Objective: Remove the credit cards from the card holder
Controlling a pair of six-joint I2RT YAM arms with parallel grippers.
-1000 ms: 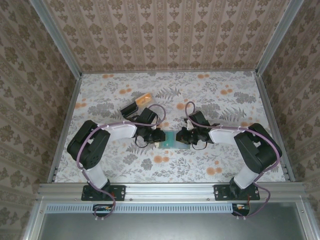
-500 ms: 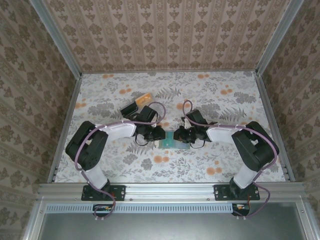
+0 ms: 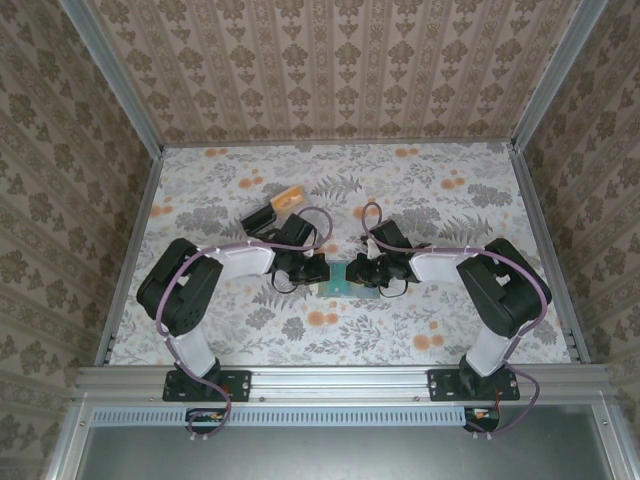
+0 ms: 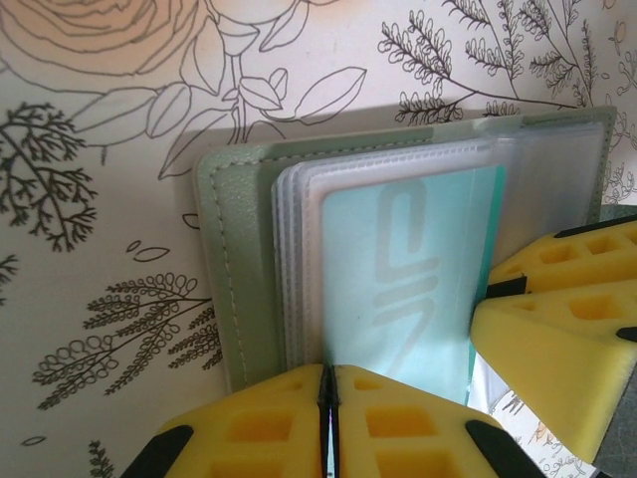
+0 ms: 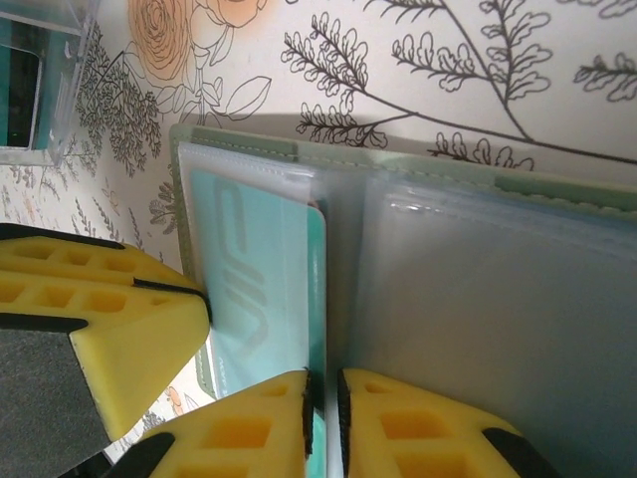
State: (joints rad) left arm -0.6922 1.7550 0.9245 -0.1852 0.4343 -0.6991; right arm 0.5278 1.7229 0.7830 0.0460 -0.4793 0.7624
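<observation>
The right fingers were at the edge of the teal credit card (image 4: 408,279), the left fingers on a sleeve of the card holder (image 4: 239,299); a straight pull along the sleeve was advised.

Matt stitched card holder (image 4: 234,299), glossy clear plastic sleeves (image 4: 291,259), smooth teal card (image 4: 398,279)

From above, my left gripper (image 3: 322,270) and my right gripper (image 3: 356,272) meet in the middle of the floral table (image 3: 450,330) — the card holder (image 3: 340,279), a small teal patch, lies between them. Farther back lies a black-and-orange block (image 3: 274,210), and a small clear box (image 3: 362,211) to its right.
</observation>
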